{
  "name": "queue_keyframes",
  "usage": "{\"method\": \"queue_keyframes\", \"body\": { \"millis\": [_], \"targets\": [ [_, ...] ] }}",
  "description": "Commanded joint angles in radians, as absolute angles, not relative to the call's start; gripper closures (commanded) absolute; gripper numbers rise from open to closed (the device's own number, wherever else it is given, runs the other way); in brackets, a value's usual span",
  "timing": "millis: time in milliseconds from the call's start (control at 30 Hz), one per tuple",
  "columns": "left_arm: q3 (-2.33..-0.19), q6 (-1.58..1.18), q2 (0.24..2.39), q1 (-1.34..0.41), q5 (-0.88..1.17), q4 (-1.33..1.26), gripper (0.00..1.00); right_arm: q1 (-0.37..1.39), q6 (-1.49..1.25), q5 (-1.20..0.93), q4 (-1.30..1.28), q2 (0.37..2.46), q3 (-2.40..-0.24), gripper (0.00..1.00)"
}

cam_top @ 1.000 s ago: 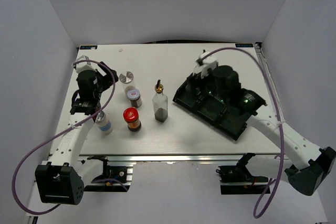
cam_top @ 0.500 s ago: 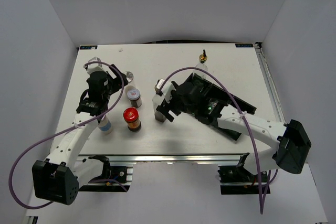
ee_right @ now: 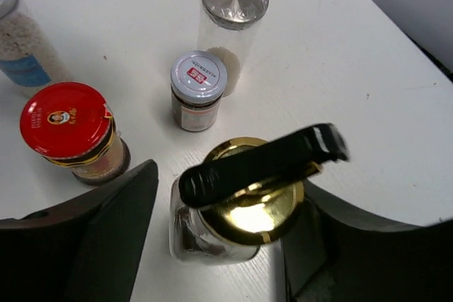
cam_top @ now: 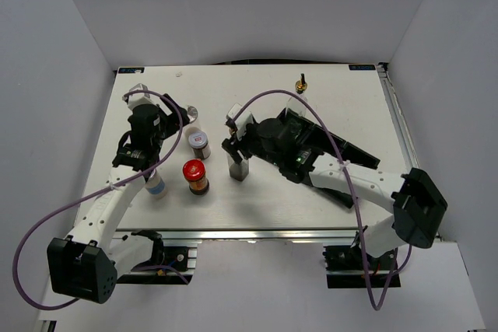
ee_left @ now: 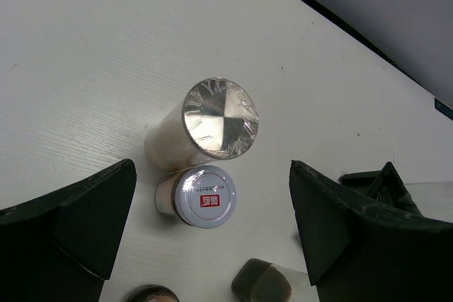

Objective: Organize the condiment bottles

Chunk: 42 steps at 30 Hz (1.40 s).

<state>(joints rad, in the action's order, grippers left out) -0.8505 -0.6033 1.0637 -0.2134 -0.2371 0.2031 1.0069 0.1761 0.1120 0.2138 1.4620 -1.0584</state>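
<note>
Status: right pincer [ee_right: 223, 245] straddles clear glass gold-pourer bottle [ee_right: 248, 217], cannot tell if pinching; left pincer [ee_left: 212, 228] spread over silver-lidded jar [ee_left: 219, 118]. Beyond right pincer, twin bottle [cam_top: 300, 92] at black tray [cam_top: 352, 150]; five unsorted on tabletop [cam_top: 218, 91].

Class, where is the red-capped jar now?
The red-capped jar stands left of centre in the top view, between the white blue-banded bottle and the nearer glass bottle.
</note>
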Motion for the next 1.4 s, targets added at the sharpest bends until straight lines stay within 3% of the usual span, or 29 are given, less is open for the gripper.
{"method": "queue_keyframes", "body": {
  "millis": [0,67,100,333,833,1033,1367],
  "targets": [
    [-0.887,-0.614,1.055,-0.218,-0.255,0.196,0.02,1.005,0.15,0.141,0.284,1.496,-1.101,0.31],
    [-0.907,-0.609,1.071,-0.216,-0.264,0.222,0.02,1.006,0.146,0.143,0.293,1.509,-1.1,0.48],
    [-0.91,-0.606,1.072,-0.216,-0.265,0.221,0.02,1.006,0.141,0.143,0.305,1.514,-1.098,0.64],
    [-0.922,-0.591,1.081,-0.218,-0.279,0.228,0.02,1.005,0.126,0.121,0.301,1.485,-1.134,1.0],
    [-0.936,-0.597,1.009,-0.216,-0.291,0.219,0.02,0.858,0.123,0.028,0.115,1.26,-1.244,1.0],
    [-0.945,-0.604,1.02,-0.216,-0.281,0.184,0.02,0.732,0.121,-0.093,0.081,1.255,-1.288,1.0],
    [-0.936,-0.604,1.078,-0.216,-0.269,0.187,0.02,0.631,0.187,-0.112,0.038,1.273,-1.298,1.0]
  ]
}}
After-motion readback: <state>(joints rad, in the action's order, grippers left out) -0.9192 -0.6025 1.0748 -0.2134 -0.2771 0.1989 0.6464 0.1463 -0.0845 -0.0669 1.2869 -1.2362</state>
